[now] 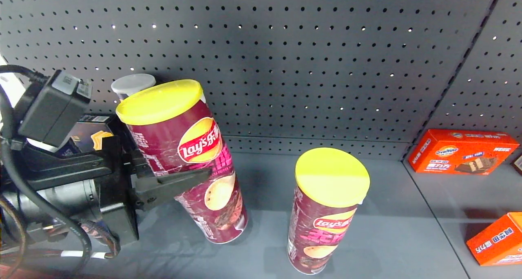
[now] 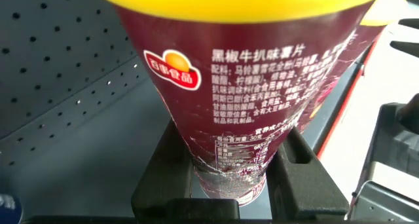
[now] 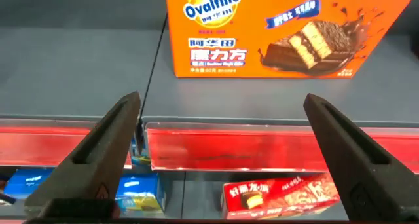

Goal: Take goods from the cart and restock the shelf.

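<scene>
A maroon chips can with a yellow lid (image 1: 183,148) leans on the grey shelf (image 1: 265,181), its base on or just above the shelf floor. My left gripper (image 1: 183,169) is shut on the can's middle, coming in from the left. In the left wrist view, the black fingers (image 2: 308,175) clamp the can (image 2: 249,86) on both sides. A second matching can (image 1: 326,209) stands upright to the right, apart from the held one. My right gripper (image 3: 222,99) is open and holds nothing, facing an orange box (image 3: 275,31) on a shelf.
A can with a clear lid (image 1: 132,83) and a dark box (image 1: 89,128) stand behind the held can, near the pegboard back wall (image 1: 285,67). Two orange boxes (image 1: 461,150) (image 1: 495,238) occupy the right bay. A red shelf edge strip (image 3: 262,149) has packets (image 3: 281,198) below it.
</scene>
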You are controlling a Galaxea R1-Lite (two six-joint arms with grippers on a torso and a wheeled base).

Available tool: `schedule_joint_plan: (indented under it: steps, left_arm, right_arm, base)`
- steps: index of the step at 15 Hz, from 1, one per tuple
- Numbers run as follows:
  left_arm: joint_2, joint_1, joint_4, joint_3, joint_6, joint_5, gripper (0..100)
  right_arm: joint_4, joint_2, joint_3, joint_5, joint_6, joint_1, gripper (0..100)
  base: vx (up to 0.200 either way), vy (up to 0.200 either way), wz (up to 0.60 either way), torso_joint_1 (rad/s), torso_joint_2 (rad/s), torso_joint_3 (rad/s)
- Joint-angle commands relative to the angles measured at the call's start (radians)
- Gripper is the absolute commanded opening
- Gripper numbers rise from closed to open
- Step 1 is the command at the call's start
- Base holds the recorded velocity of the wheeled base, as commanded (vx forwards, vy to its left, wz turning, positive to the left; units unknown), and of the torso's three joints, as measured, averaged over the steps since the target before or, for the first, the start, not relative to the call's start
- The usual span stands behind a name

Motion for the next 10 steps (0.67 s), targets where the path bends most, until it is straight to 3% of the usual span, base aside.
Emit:
schedule_joint_plan:
  steps: [1,4,6,9,10]
  left_arm:
    - [0.0,-0.022,0.008,-0.006,-0.001,-0.002,0]
    - [-0.001,-0.046,0.026,-0.038,0.011,0.003,0]
    - [-0.005,-0.056,0.115,-0.093,0.037,0.011,0]
    - [-0.005,-0.057,0.169,-0.118,0.042,0.014,0]
    - [0.029,-0.056,0.186,-0.168,0.047,0.011,0]
  right_arm:
    - [0.0,-0.016,0.0,0.0,-0.001,0.001,100]
    - [0.0,-0.016,0.0,0.0,-0.001,0.001,100]
    - [0.0,-0.016,0.0,0.0,-0.001,0.001,100]
    - [0.0,-0.016,0.0,0.0,-0.001,0.001,100]
    - [0.0,-0.016,0.0,0.0,-0.001,0.001,100]
  base:
    - [0.0,0.0,0.0,0.0,0.0,0.0]
    - [0.0,0.0,0.0,0.0,0.0,0.0]
    - [0.0,0.0,0.0,0.0,0.0,0.0]
    - [0.0,0.0,0.0,0.0,0.0,0.0]
    - [0.0,0.0,0.0,0.0,0.0,0.0]
